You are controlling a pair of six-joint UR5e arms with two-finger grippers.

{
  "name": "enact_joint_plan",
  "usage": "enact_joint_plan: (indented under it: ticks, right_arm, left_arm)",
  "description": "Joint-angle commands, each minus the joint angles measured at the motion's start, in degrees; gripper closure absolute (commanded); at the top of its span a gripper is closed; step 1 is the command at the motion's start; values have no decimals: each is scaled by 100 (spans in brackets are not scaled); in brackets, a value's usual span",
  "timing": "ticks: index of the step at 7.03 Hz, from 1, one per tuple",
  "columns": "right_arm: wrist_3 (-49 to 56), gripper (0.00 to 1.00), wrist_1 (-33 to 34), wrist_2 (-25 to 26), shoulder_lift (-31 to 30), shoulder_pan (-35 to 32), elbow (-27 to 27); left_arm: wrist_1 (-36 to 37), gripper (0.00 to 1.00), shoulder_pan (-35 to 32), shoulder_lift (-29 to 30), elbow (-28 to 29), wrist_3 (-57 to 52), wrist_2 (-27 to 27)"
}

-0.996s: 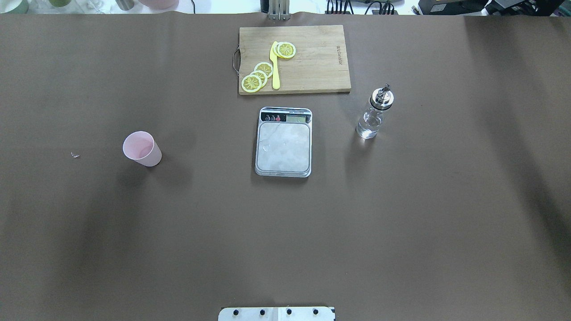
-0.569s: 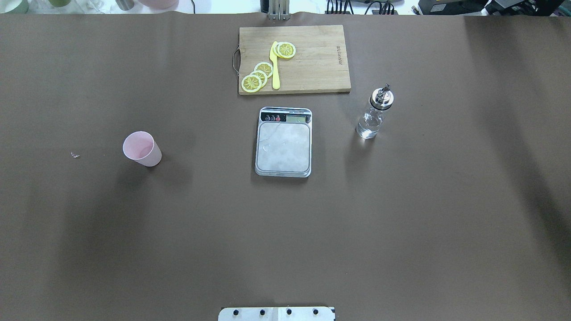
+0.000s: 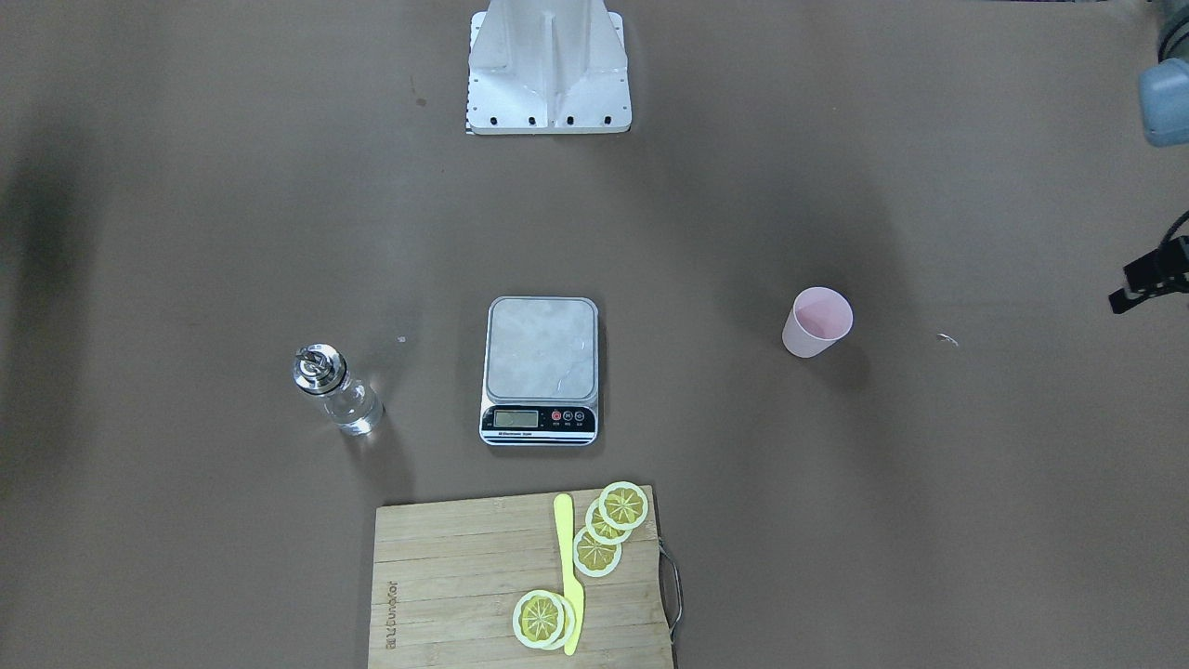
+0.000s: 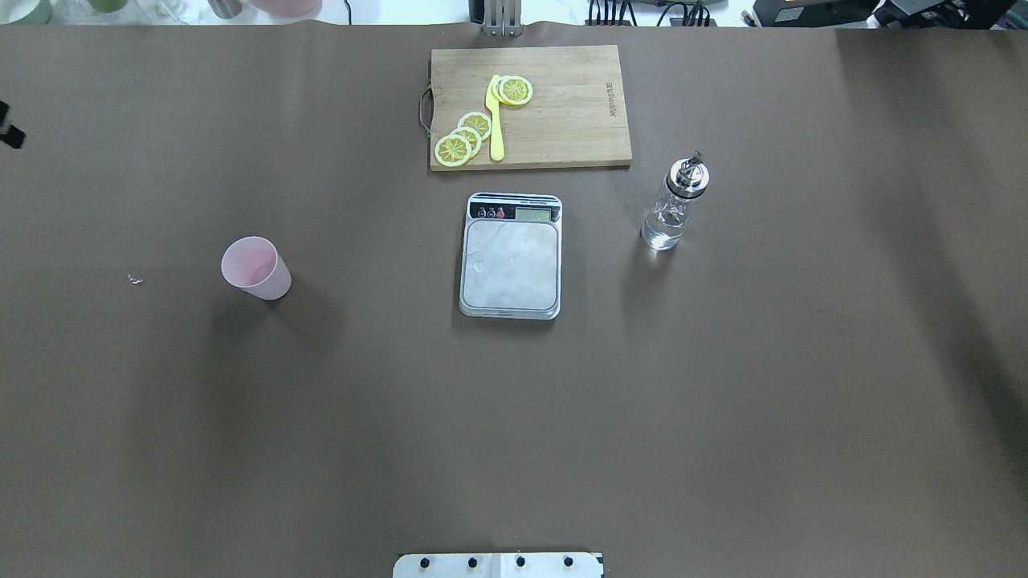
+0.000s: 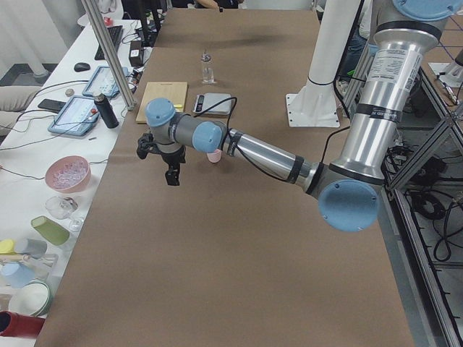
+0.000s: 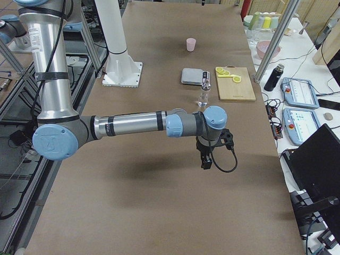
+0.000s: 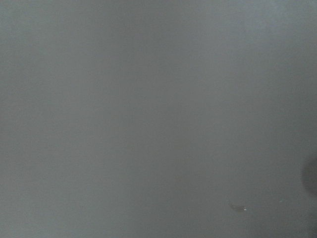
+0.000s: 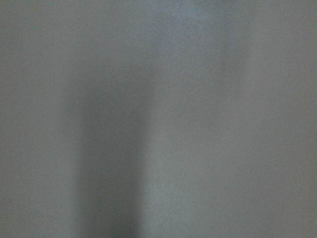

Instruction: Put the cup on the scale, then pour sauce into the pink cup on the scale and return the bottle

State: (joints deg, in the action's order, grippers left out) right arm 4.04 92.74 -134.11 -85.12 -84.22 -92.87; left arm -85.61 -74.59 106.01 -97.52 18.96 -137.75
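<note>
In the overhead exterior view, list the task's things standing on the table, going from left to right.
cup → scale → bottle

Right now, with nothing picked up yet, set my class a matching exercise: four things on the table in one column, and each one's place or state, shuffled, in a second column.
Column A
1. cup
2. bottle
3. scale
4. yellow knife

Column B
a. lies on the wooden cutting board
b. stands upright on the robot's right of the scale
c. platform bare, nothing on it
d. stands upright on the robot's left of the scale

Pairs: 1-d, 2-b, 3-c, 4-a
</note>
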Motion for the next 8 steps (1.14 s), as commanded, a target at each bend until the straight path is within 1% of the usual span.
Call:
enact_joint_plan:
  ticks: [1,2,3,4,5,6,7,8]
  right_arm:
    - [9,0,-1,8,-13,-7,-3]
    - [9,0,-1,8,4,-7,15]
    - [9,0,-1,8,31,-7,67]
    - [9,0,-1,-1,31,2,76]
    - [9,0,-1,-1,39,-7,68]
    - [9,0,-1,-1,31,-7,15]
    - [9,0,-1,8,31,-7,15]
    - [9,0,-1,8,31,-7,-3]
  left_arm:
    - [9,0,969,743,-47,1306,46]
    - [-17,0,1286,842,-56,1538,90]
    - [-96,0,1576,843,-100,1741,351]
    - [-358,1,1805,799,-91,2073,571]
    - [-787,1,1921,529,-83,2129,791]
    - [-1130,1,1965,309,-39,2130,802]
    - [-1160,2,1992,263,-47,2173,802]
    - [-1169,3,2201,254,-74,2313,1072]
